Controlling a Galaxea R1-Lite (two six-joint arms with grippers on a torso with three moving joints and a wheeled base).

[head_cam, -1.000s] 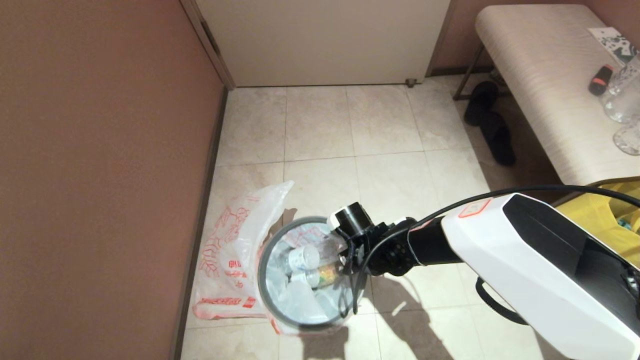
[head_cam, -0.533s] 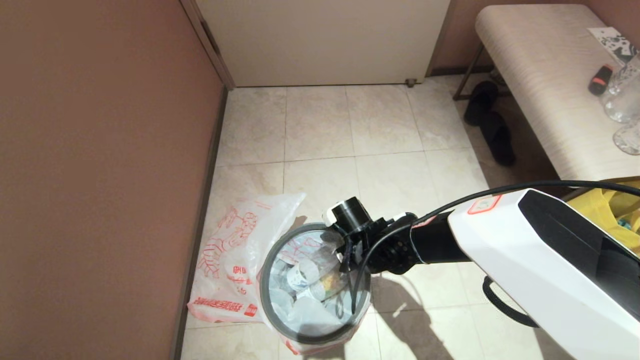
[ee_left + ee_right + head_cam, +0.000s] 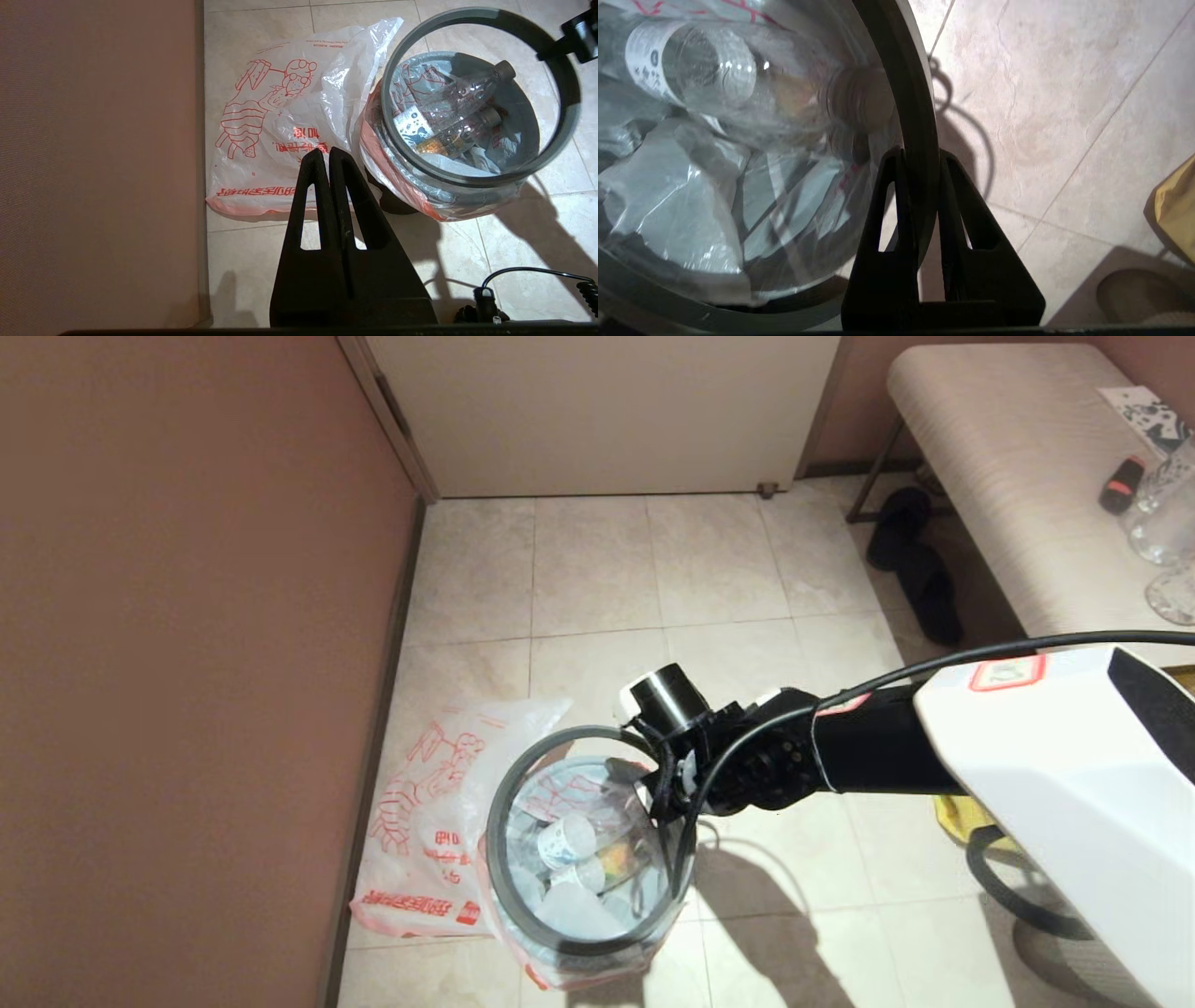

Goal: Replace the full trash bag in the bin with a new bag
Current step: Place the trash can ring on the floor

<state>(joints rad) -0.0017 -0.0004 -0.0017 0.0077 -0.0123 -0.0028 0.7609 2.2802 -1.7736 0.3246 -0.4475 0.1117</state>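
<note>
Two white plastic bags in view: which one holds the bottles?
The plainer bag with the pink-red rim, lining the grey bin under the grey hoop. The other bag, printed with big red characters, lies flat on the floor beside the bin.

The new bag (image 3: 425,821) is translucent white with red characters; the hoop (image 3: 509,803) is grey, and the floor tiles (image 3: 597,569) are beige.

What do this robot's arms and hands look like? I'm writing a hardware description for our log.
The right arm has a white shell with a black panel and a red-outlined sticker, then black wrist joints, a black cylindrical camera housing and a black cable looping alongside. The right hand and left hand each have two matte black, tapered fingers with triangular cut-outs. The left arm itself is out of view.
</note>
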